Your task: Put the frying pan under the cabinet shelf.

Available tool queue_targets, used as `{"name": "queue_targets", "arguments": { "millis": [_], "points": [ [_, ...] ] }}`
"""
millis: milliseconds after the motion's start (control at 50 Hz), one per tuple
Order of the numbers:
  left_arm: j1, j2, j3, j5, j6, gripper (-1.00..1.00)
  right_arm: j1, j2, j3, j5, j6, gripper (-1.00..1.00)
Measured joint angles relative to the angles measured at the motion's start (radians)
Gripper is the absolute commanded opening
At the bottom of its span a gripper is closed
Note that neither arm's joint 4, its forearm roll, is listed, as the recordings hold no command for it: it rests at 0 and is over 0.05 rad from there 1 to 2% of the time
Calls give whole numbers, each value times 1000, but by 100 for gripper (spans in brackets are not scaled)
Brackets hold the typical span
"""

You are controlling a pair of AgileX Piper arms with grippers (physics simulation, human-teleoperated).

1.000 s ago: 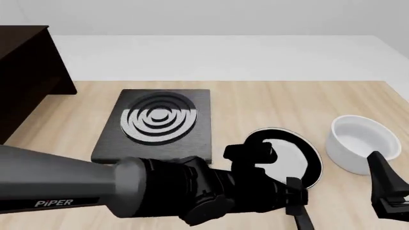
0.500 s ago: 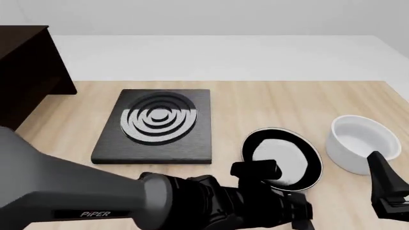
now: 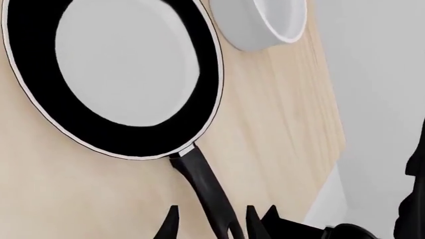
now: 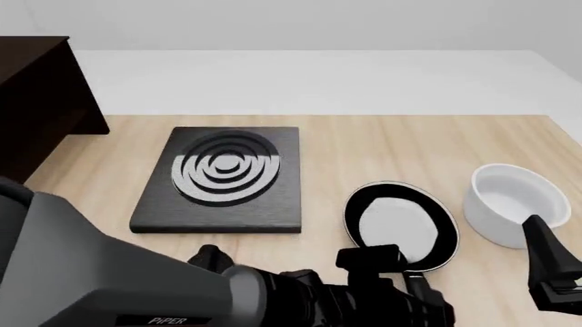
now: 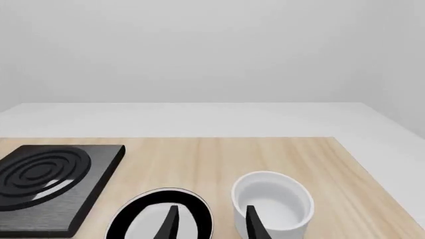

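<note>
At about 9 to 10 o'clock in the front view stands the large dark brown, nearly black wooden cabinet shelf point(image 4: 41, 102), cut by the frame's edge. Right of it, near the centre of the light wooden table point(image 4: 364, 150), lies the flat black square stove plate with grey concentric rings point(image 4: 223, 178).

The grey and black left arm point(image 4: 136, 286) sweeps in from 7 o'clock along the near edge. Its left gripper point(image 3: 211, 224) shows in the left wrist view with both dark fingertips spread apart, one on either side of the pan's long straight black handle point(image 3: 202, 184); a clear gap stays on each side, so nothing is gripped.

The round shallow black frying pan with a pale grey inner bottom point(image 4: 400, 226) rests flat on the table at about 4 o'clock, well apart from the cabinet, with its handle pointing toward the near edge.

Just beside the pan, toward 3 o'clock, sits the round white bowl point(image 4: 514, 201), upright and apart from the pan's rim.

The right gripper point(image 5: 209, 221) hangs at 4 o'clock with its fingers parted and empty.
</note>
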Motion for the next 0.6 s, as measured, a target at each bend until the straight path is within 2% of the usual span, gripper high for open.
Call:
{"name": "queue_targets", "arguments": {
  "millis": [600],
  "points": [
    [-26, 103, -62, -49, -34, 100, 0, 0, 0, 0, 0, 100]
  ]
}}
